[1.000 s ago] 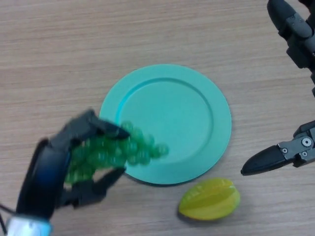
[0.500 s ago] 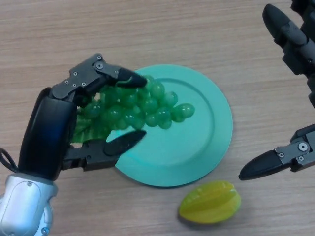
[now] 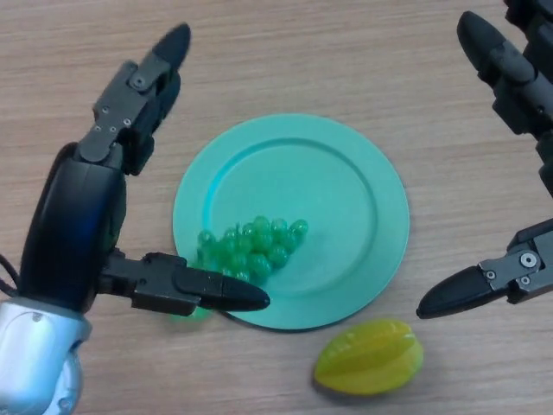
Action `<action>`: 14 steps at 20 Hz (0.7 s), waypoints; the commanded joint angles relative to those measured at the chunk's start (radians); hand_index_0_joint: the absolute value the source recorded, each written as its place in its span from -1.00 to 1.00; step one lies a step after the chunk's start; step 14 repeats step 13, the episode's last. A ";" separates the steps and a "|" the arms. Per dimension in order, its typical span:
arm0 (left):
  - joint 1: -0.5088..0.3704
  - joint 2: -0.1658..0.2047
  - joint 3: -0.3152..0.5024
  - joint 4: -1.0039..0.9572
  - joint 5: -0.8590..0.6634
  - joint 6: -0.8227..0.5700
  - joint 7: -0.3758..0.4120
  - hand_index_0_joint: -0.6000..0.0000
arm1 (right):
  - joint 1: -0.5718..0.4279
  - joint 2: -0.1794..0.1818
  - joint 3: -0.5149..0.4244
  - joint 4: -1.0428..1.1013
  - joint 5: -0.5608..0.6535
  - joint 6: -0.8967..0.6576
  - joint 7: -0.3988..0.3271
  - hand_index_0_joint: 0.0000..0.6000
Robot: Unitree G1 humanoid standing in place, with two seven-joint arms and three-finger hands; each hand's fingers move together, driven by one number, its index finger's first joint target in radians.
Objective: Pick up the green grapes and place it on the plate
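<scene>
A: The round teal plastic plate looks smooth, faintly glossy; on it, translucent glossy green grapes.

B: Beneath the plate, matt wood-grain table; below it, waxy yellow-green starfruit.

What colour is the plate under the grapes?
The plate is plain turquoise green, a bluer shade than the green grapes lying on it; the head view shows it.

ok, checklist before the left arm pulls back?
1. Grapes on the plate: ok, though the bunch lies at the left rim and a green bit shows past it under the thumb.
2. Left hand open, fingers straight, off the grapes: ok.
3. Thumb clear of the bunch: cannot tell, it overlaps the rim.
4. Right hand off the plate, at the right: ok.
5. Star fruit apart from the plate: ok.
</scene>
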 commanded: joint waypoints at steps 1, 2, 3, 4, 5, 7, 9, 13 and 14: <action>-0.035 0.035 0.111 -0.109 -0.071 -0.023 -0.008 1.00 | -0.034 -0.049 -0.059 -0.042 -0.014 -0.144 -0.022 -1.00; -0.042 0.039 0.136 -0.127 -0.101 -0.001 -0.011 1.00 | -0.037 -0.050 -0.057 -0.042 -0.013 -0.140 -0.022 -1.00; -0.056 0.051 0.188 -0.159 -0.168 0.045 -0.016 1.00 | -0.042 -0.054 -0.052 -0.042 -0.012 -0.137 -0.025 -1.00; -0.063 0.062 0.219 -0.167 -0.217 0.062 -0.012 1.00 | -0.043 -0.054 -0.050 -0.042 -0.012 -0.139 -0.027 -1.00; -0.075 0.093 0.273 -0.177 -0.324 0.090 0.012 1.00 | -0.046 -0.057 -0.043 -0.042 -0.013 -0.140 -0.030 -1.00; -0.068 0.168 0.336 -0.181 -0.531 0.110 0.099 1.00 | -0.045 -0.065 -0.041 -0.042 -0.001 -0.145 -0.034 -1.00; -0.037 0.254 0.365 -0.182 -0.711 0.088 0.209 1.00 | -0.048 -0.072 -0.047 -0.042 0.010 -0.152 -0.041 -1.00; -0.006 0.325 0.399 -0.183 -0.823 0.063 0.259 1.00 | -0.046 -0.076 -0.043 -0.042 0.012 -0.171 -0.061 -1.00; -0.006 0.325 0.399 -0.183 -0.823 0.063 0.259 1.00 | -0.046 -0.076 -0.043 -0.042 0.012 -0.171 -0.061 -1.00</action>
